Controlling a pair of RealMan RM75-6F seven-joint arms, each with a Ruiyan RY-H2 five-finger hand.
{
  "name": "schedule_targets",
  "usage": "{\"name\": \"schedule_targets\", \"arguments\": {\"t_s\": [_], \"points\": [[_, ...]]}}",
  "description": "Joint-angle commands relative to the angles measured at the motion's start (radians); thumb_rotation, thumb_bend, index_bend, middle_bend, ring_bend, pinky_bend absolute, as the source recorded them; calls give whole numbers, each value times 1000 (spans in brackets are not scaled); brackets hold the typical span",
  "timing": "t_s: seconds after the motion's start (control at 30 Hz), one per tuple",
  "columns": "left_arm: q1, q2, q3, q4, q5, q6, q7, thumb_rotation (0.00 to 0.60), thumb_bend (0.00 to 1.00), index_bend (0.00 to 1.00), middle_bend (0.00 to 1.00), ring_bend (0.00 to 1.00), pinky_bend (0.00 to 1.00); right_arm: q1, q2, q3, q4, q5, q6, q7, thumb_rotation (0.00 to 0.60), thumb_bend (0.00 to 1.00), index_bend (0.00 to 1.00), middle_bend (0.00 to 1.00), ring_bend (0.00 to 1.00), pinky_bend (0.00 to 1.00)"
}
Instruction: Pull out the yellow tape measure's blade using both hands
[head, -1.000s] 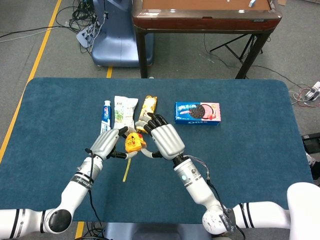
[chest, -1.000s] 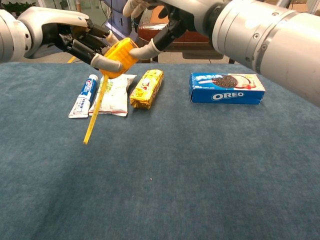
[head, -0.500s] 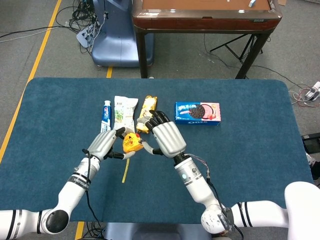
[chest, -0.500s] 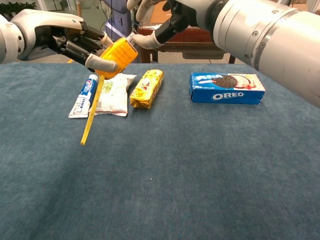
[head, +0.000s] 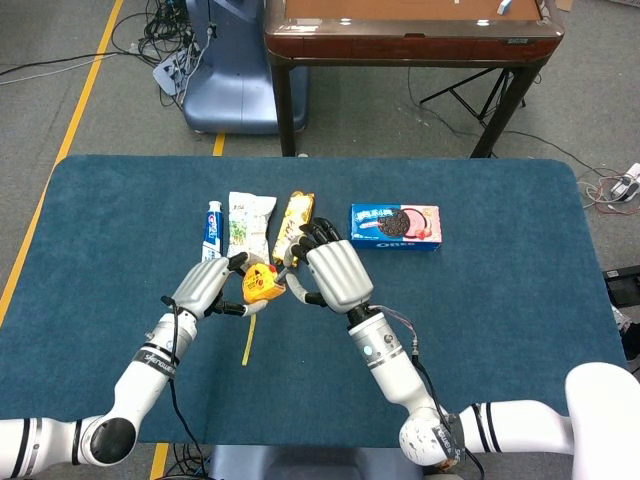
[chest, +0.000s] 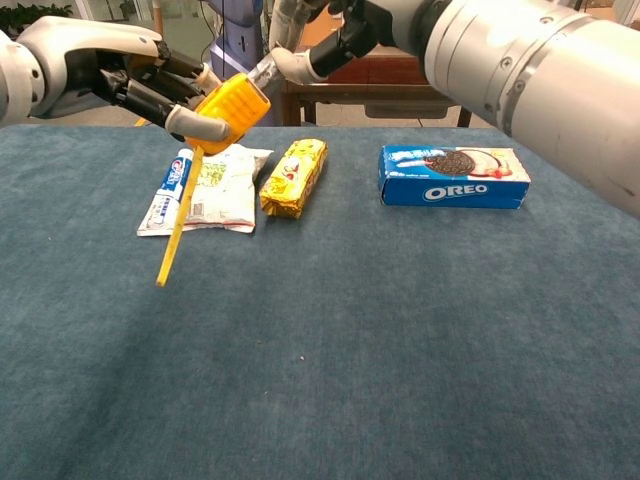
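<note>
The yellow tape measure (chest: 232, 108) is held above the blue table (head: 500, 320) in the left hand (head: 205, 287), whose fingers close around it. Its blade (chest: 176, 218) hangs down; the chest view shows this best. The right hand (head: 335, 275) touches the case with spread fingers. Behind lie snack packets (chest: 294, 176) and a cookie box (chest: 453, 175).

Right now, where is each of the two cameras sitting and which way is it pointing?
Head view: high up, looking down on the blue table; shows both forearms, the left hand and right hand at the yellow tape measure.
Chest view: lower, but well above the table, facing forward and down across it; the left hand and bulky right arm fill the top.
Shared: both hands, tape measure, its blade, Oreo box, toothpaste.
</note>
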Motion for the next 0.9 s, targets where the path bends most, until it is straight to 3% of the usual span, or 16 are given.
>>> {"name": "schedule_targets", "arguments": {"t_s": [0.03, 0.27, 0.5, 0.9], "points": [[-1, -1, 0, 3, -1, -1, -3, 600, 261, 454, 465, 323, 227, 0, -1, -1, 0, 0, 0, 3, 600, 538, 528, 453, 238, 105], [-2, 1, 5, 15, -3, -6, -7, 600, 261, 453, 465, 323, 227, -5, 0, -1, 0, -10, 7, 25, 600, 645, 582, 545, 321, 105], [8, 12, 26, 37, 0, -22, -15, 600, 260, 453, 465, 323, 227, -29, 36, -8, -20, -30, 11, 61, 600, 706, 607, 569, 346, 105], [68, 26, 90, 104, 46, -51, -61, 600, 262, 454, 466, 324, 227, -135, 233, 21, -115, -39, 26, 191, 600, 718, 616, 578, 352, 105]]}}
